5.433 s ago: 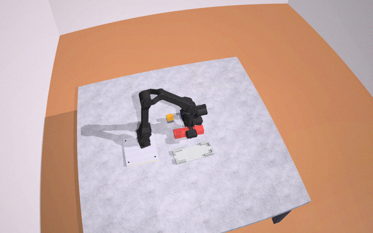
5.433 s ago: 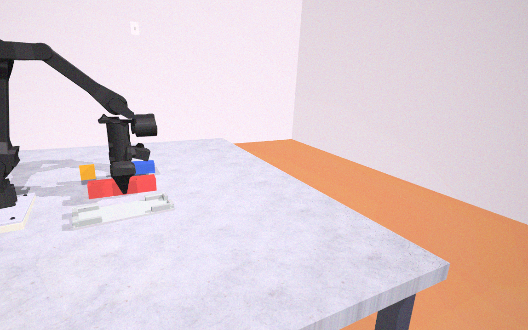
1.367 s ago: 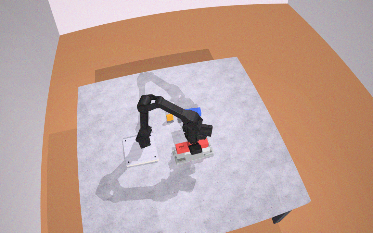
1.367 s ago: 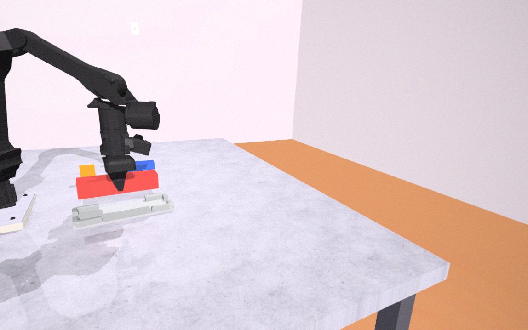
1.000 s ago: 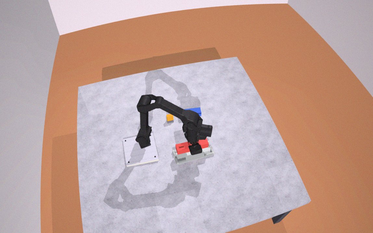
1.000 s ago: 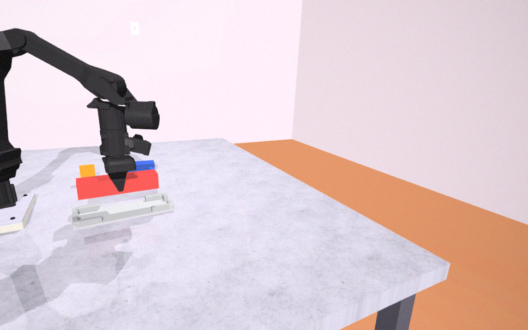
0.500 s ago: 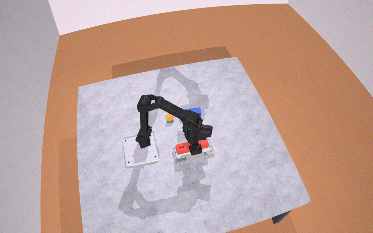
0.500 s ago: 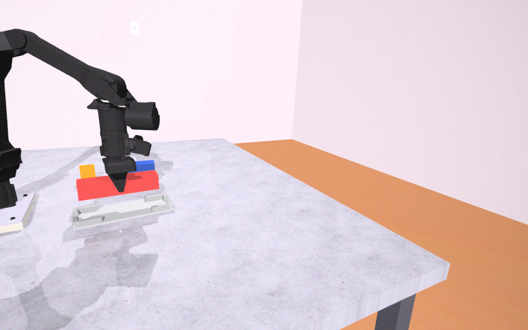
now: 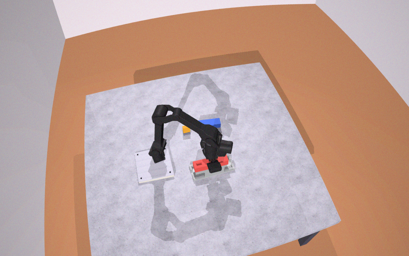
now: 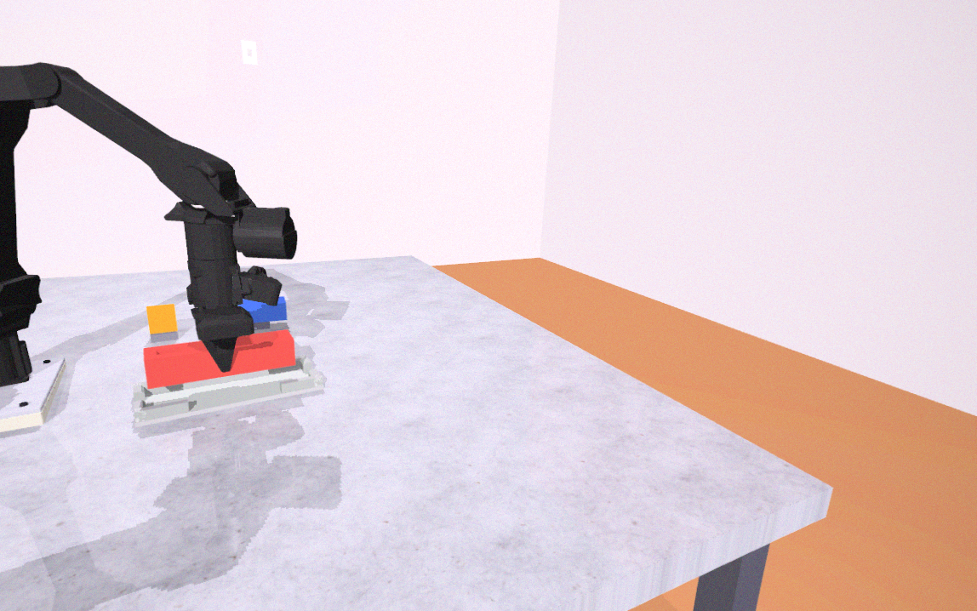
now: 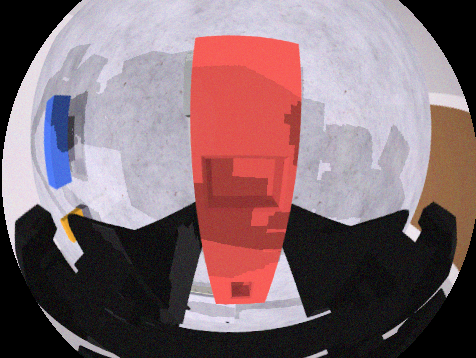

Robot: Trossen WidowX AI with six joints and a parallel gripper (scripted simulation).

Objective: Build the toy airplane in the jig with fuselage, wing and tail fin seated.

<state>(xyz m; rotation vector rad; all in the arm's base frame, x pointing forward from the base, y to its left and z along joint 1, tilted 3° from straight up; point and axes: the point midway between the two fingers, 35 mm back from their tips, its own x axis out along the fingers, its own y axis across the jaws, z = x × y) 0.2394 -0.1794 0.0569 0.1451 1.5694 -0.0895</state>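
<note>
The red fuselage (image 9: 199, 168) (image 10: 173, 367) (image 11: 245, 110) is level, its sockets facing up, just above the pale grey cradle (image 9: 211, 174) (image 10: 230, 394). The two line up lengthwise; a strip of cradle floor shows below the fuselage in the exterior view. My gripper (image 9: 213, 163) (image 10: 224, 352) (image 11: 241, 203) is shut on the fuselage across its middle, pointing down. The blue wing (image 9: 211, 122) (image 10: 270, 310) (image 11: 56, 155) stands on the table behind, partly hidden by the arm. The small orange tail fin (image 9: 186, 129) (image 10: 162, 319) (image 11: 68, 228) stands left of the wing. The far finger is hidden in the top and exterior views.
The arm's white base plate (image 9: 144, 169) (image 10: 21, 418) lies left of the cradle. The arm reaches over from it, passing near the wing and tail fin. The table's right edge is well beyond the cradle.
</note>
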